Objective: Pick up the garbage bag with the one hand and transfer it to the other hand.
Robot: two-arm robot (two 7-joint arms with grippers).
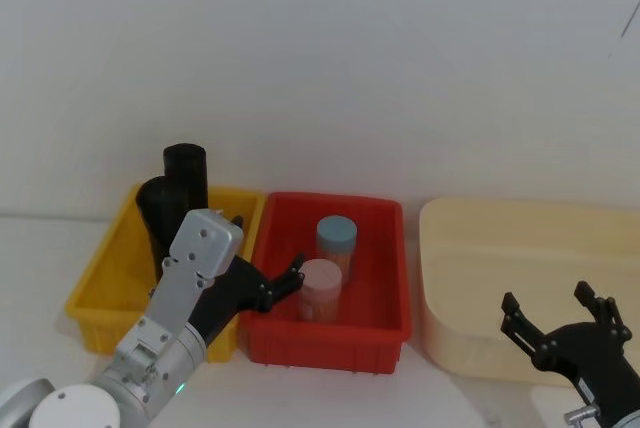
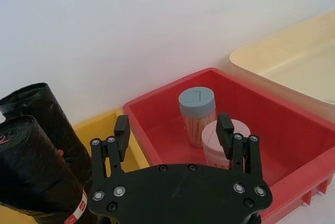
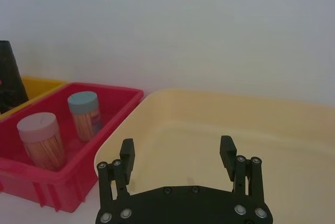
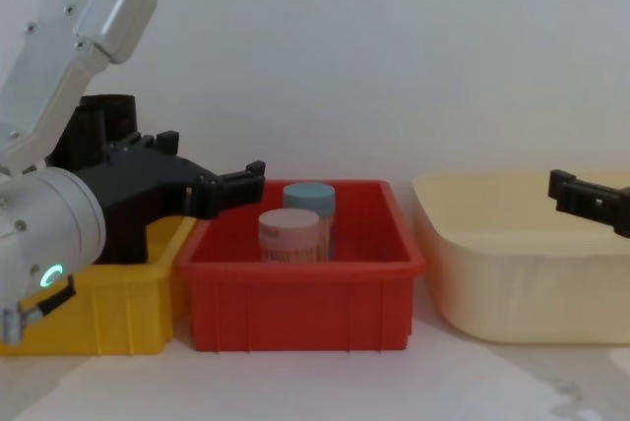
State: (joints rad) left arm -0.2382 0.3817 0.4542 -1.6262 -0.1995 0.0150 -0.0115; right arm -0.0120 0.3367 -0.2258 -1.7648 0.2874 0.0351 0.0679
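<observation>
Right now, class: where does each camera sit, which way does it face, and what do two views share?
Head view: high, looking down on yellow bin, red bin, cream tub; left gripper and right gripper show, open.
Left wrist view: on the left arm, facing black rolls and jars; own fingers show.
Right wrist view: on the right arm, facing the cream tub; own fingers show.
Chest view: low, looking across at bin sides; left arm shows.
Shared: both wrist views see the jars.

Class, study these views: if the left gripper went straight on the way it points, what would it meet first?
Likely the pink-lidded jar in the red bin, nearest ahead of the left gripper, jaws open; the blue-lidded jar stands just beyond. Depth is uncertain.
</observation>
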